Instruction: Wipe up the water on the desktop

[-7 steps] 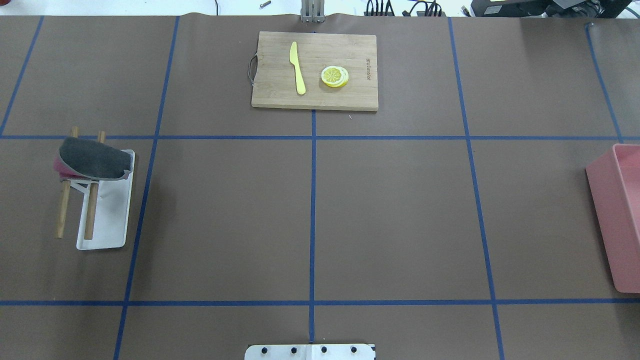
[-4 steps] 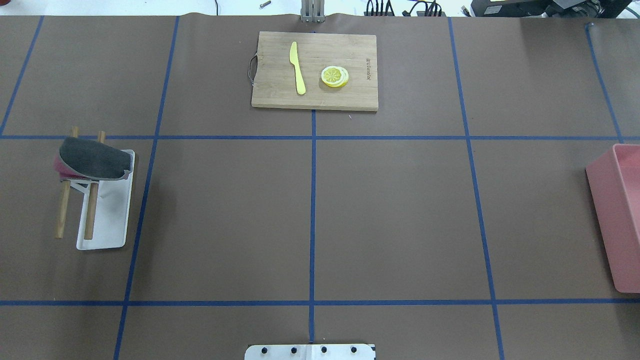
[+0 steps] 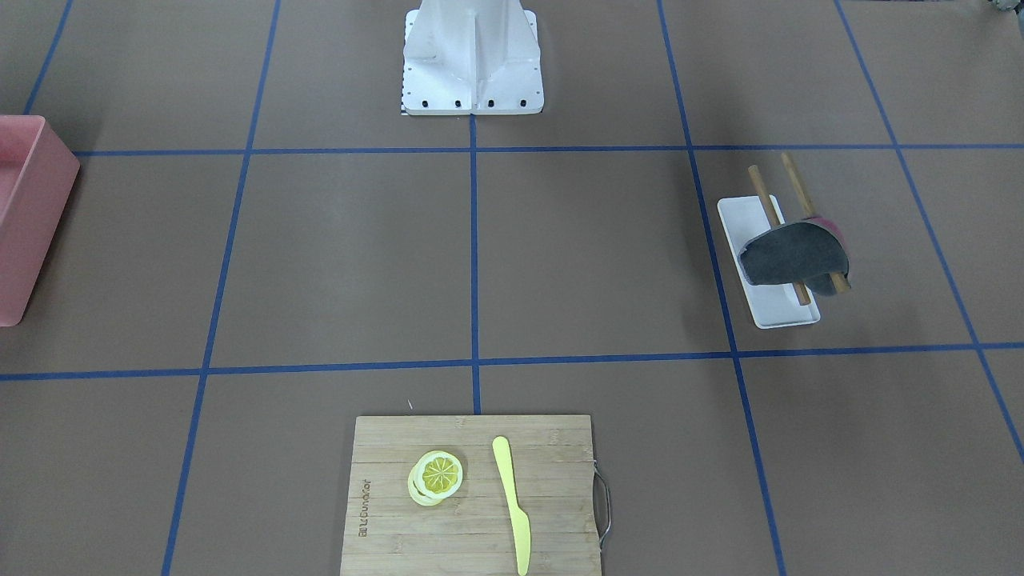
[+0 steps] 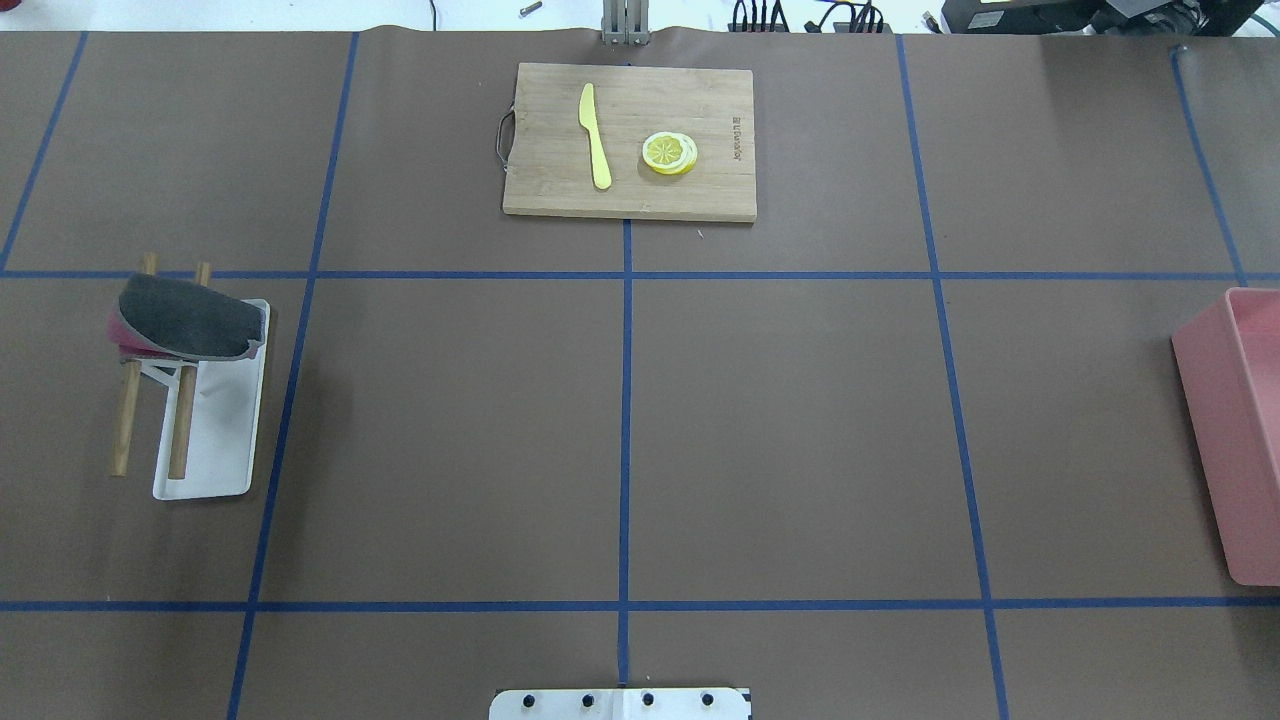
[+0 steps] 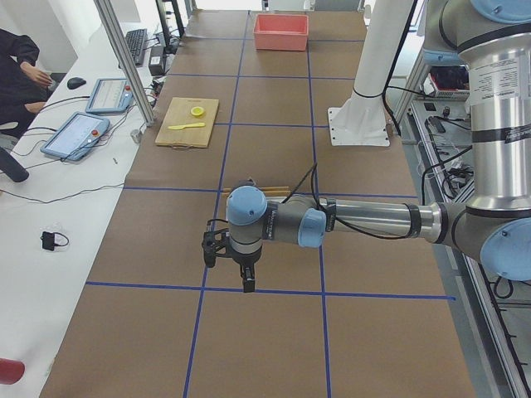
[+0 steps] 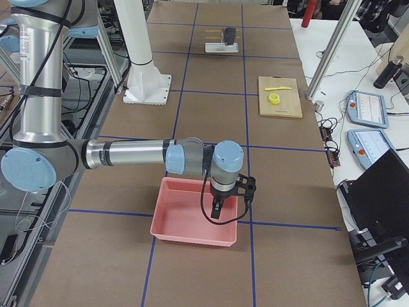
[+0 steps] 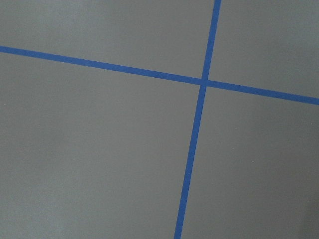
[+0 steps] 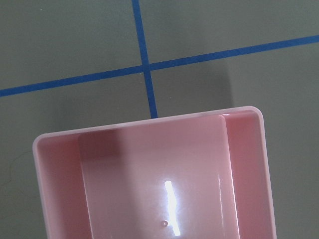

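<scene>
– All of it looks dry to me. Where is the water?

– You won't find it in these views. Your tabletop point(image 4: 780, 440), the brown sheet with blue tape lines, shows no puddle I can make out. It may be too faint to see.

– And the arms?

– Your left arm point(image 5: 365, 220) hangs over a tape crossing toward the left end. Your right arm point(image 6: 134, 153) hangs above the pink bin point(image 4: 1235, 430) at the other end.

– So which step is this?

– The very start, I judge. The grey cloth point(image 4: 185, 318) is draped on its wooden rack point(image 4: 180, 430) over the white tray point(image 4: 215, 460), on the left side, untouched.

– What next?

– You'd send the left arm to the rack to take the cloth's free edge. Only the side views show the left fingers point(image 5: 247, 282) and right fingers point(image 6: 216, 210), and both pairs are spread open. I see nothing hanging from either.
</scene>
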